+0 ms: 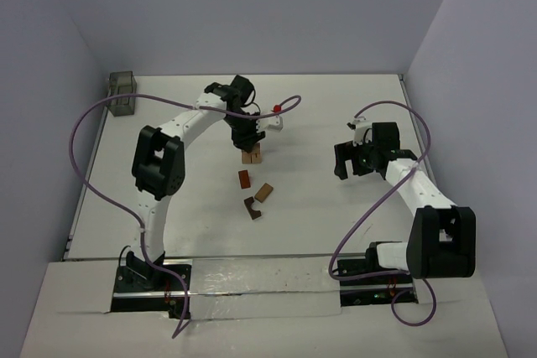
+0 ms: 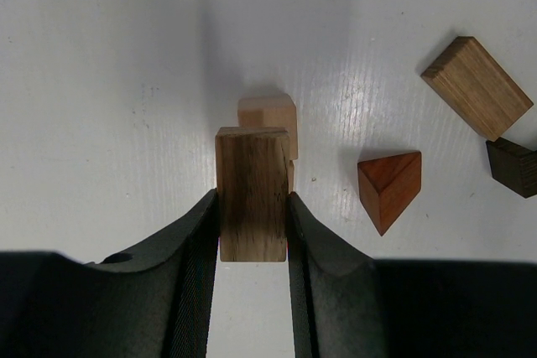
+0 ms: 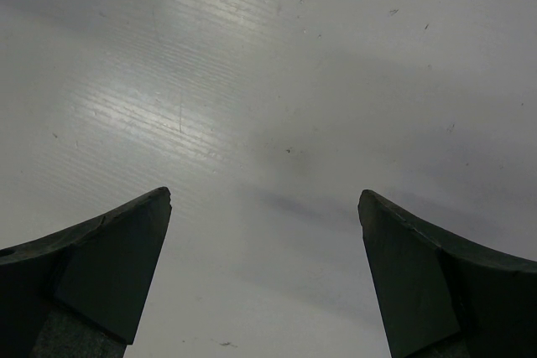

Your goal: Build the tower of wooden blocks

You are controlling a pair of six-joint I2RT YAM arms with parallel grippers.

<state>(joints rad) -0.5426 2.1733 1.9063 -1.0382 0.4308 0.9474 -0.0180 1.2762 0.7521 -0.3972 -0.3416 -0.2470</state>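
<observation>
My left gripper (image 2: 252,207) is shut on a brown wooden cuboid (image 2: 252,186) and holds it over a light tan block (image 2: 268,116) that stands on the table; I cannot tell whether they touch. In the top view the left gripper (image 1: 246,142) is over that block (image 1: 252,156). A reddish-brown triangular wedge (image 2: 390,186) lies in front of that block; it also shows in the top view (image 1: 244,179). A tan cuboid (image 2: 476,86) (image 1: 265,192) and a dark brown piece (image 2: 512,166) (image 1: 252,207) lie further off. My right gripper (image 1: 346,162) (image 3: 264,207) is open and empty over bare table.
A grey translucent plastic container (image 1: 122,92) stands at the back left corner. A small red-tipped white object (image 1: 274,115) is fixed to the left arm's wrist. Purple cables loop from both arms. Walls close the table on three sides.
</observation>
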